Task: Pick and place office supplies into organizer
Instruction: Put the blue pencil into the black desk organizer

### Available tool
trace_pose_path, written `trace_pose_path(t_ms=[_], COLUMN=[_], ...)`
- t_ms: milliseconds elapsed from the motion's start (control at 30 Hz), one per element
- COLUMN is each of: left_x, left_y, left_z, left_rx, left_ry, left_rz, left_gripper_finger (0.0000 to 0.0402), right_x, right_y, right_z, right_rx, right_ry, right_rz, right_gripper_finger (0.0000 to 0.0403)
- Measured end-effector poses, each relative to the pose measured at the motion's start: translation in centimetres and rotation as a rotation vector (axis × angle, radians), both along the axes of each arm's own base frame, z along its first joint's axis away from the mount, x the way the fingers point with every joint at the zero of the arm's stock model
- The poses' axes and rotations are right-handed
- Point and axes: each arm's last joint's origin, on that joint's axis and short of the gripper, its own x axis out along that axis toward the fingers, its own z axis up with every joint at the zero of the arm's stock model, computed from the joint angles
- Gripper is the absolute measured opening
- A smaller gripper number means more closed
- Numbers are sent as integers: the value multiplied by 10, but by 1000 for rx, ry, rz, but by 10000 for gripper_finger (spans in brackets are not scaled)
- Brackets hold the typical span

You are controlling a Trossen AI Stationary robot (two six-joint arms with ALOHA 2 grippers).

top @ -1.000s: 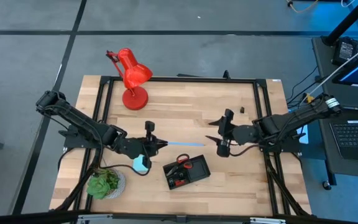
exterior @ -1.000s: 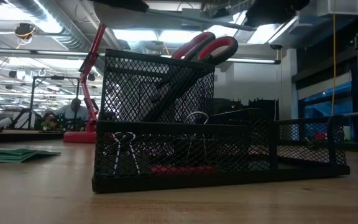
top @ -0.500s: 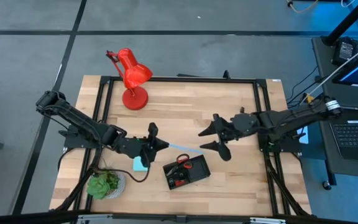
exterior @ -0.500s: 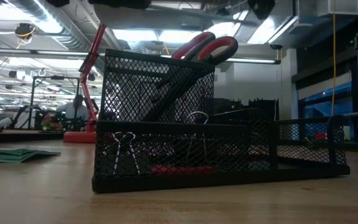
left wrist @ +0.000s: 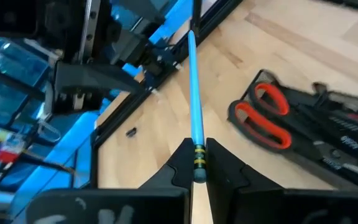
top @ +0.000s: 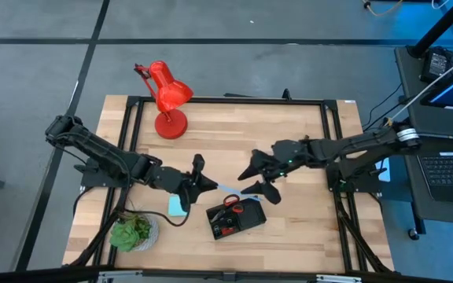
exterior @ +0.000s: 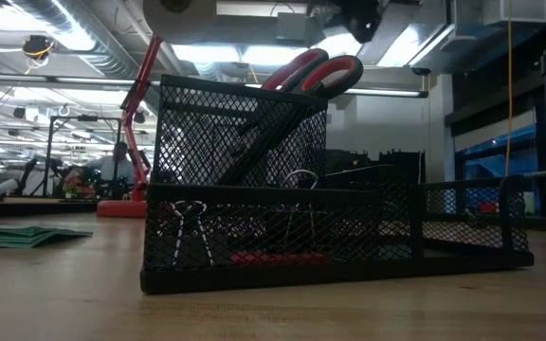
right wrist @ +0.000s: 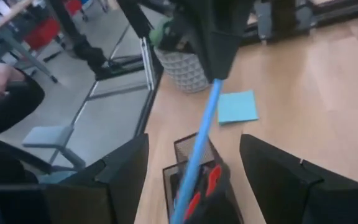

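The left gripper (top: 208, 182) hovers over the counter (top: 234, 134) with its fingers (left wrist: 182, 163) pinched narrow on the tail end of the light blue pen (left wrist: 193, 112), which sticks straight out ahead of them toward the other arm. The light blue notepad (top: 178, 207) lies just behind and below these fingers, with the potted plant (top: 134, 231) farther back at the counter's near corner; the red lamp (top: 166, 98) stands well apart at the far side.

The organizer (top: 237, 217) sits just beside and below the pen's free end, the red-handled scissors (top: 230, 203) already standing in its taller cup.

The right gripper (top: 256, 176) has its fingers (right wrist: 122, 175) spread wide, one on each side of the pen's far end, not touching it.

The likely trouble is a handover that fails. With so little of the pen inside the left fingers, a nudge from a right finger could lever it out of line or out of the grip. If the left lets go before the right has closed squarely, the pen would probably drop onto the organizer's rim or roll off across the counter. The two grippers are also near enough to knock each other.
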Motion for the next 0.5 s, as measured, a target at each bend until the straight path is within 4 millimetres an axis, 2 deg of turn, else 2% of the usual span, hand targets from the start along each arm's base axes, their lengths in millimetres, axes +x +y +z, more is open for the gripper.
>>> trace_pose_path(t_ms=[333, 500], left_x=[1, 0], left_y=[1, 0], left_z=[-1, -1], left_rx=[5, 9], left_ry=[7, 9], left_rz=[-19, -22], left_gripper_finger=[13, 13], right_x=[48, 63], right_y=[6, 8], right_z=[-6, -6], right_rx=[-49, -73], right_ry=[149, 187], right_rz=[14, 32], right_gripper_finger=[232, 212])
